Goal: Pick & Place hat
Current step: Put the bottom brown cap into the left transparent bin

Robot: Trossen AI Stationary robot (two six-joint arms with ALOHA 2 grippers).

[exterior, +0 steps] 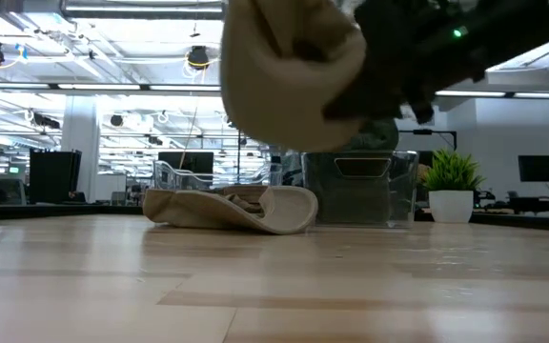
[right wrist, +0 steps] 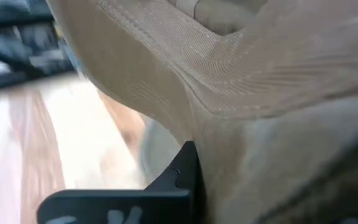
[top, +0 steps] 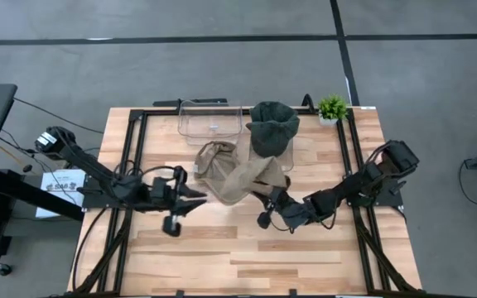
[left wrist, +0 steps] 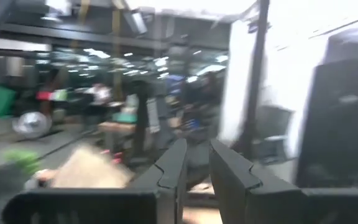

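High view. The right gripper (top: pixel 265 197), reaching in from the right of the frame toward its centre, has its jaws closed on a tan hat (top: pixel 243 178), which hangs raised above the wooden tabletop (top: pixel 247 248). A second tan hat (top: pixel 209 156) lies flat on the tabletop just up and left of the held one, partly overlapped by it in this view. A dark green hat (top: pixel 272 126) sits on a clear container (top: pixel 284 153) above the centre; an empty clear bin (top: pixel 209 120) stands to its left, and a small potted plant (top: pixel 332 108) occupies the upper right corner of the tabletop. The left gripper (top: pixel 190 197) lies left of centre, clear of the held hat, its jaws holding nothing.

Low view. The held hat (exterior: pixel 289 71) fills the top centre of the frame, well above the tabletop, with the dark right arm (exterior: pixel 446 43) beside it at upper right. The second hat (exterior: pixel 236 208) rests on the tabletop at mid-frame, in front of the clear container (exterior: pixel 360 186); the plant (exterior: pixel 451 186) stands to the right.

Left wrist view. The two dark fingers (left wrist: pixel 173 171) stand a narrow gap apart, with nothing between them.

Right wrist view. Tan fabric (right wrist: pixel 241 87) of the held hat fills most of the frame, pressed against one dark finger (right wrist: pixel 182 171).
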